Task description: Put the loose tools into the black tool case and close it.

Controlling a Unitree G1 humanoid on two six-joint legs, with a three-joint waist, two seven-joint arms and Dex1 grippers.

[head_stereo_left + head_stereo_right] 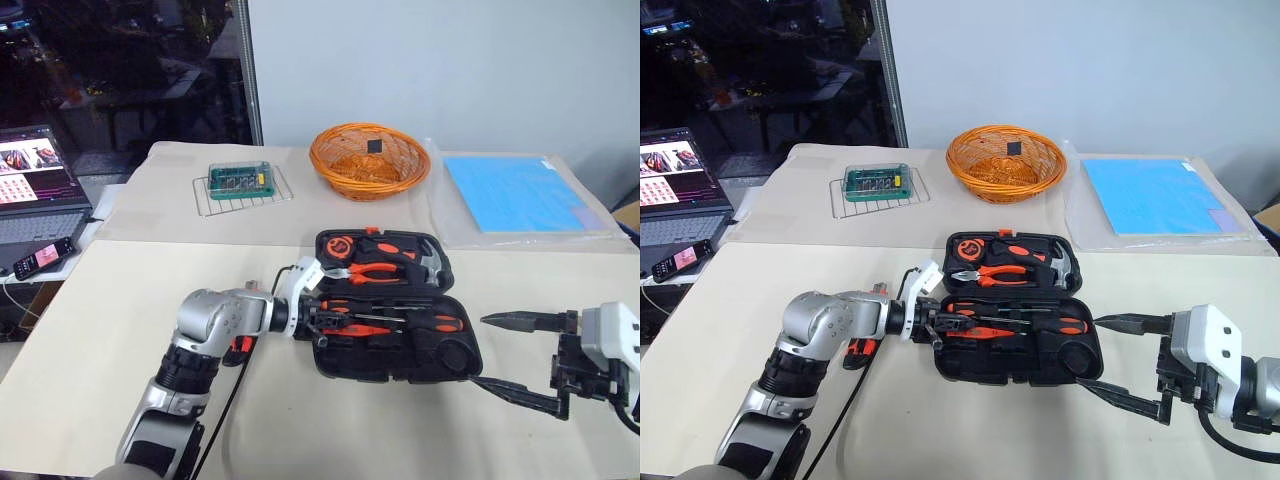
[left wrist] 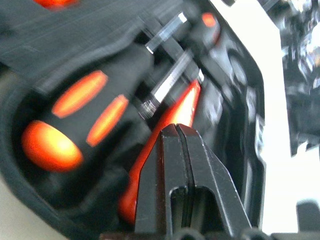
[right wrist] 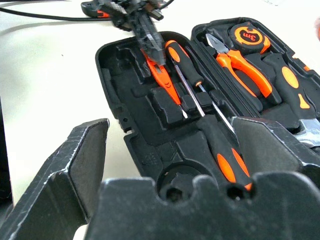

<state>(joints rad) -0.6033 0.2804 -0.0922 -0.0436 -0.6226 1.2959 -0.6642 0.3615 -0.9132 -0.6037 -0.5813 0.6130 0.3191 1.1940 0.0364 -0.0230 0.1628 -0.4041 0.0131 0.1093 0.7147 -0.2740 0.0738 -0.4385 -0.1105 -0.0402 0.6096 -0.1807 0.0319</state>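
A: Case [image 1: 395,345], black, one, lying open on the desk [image 1: 100,330] near its middle. Contents?

B: Near half: two orange-and-black screwdrivers [image 3: 186,59], one thin orange screwdriver [image 3: 165,82]. Far half: one pair of pliers [image 1: 375,270], one hammer [image 1: 430,262], one tape measure [image 1: 340,245].

A: Grippers?

B: Left gripper [image 1: 318,318], fingers pressed together on nothing, tip over the near half's left end beside the thin orange screwdriver. Right gripper [image 1: 495,350], fingers spread wide and empty, at the case's right edge.

A: Loose items?

B: One red-and-black object [image 1: 240,348] on the desk behind the left arm, mostly hidden. Toward the far edge: one orange basket [image 1: 368,160], one wire rack [image 1: 243,190], one blue sheet [image 1: 515,195]. Left edge: one laptop [image 1: 35,195], one phone [image 1: 40,258].
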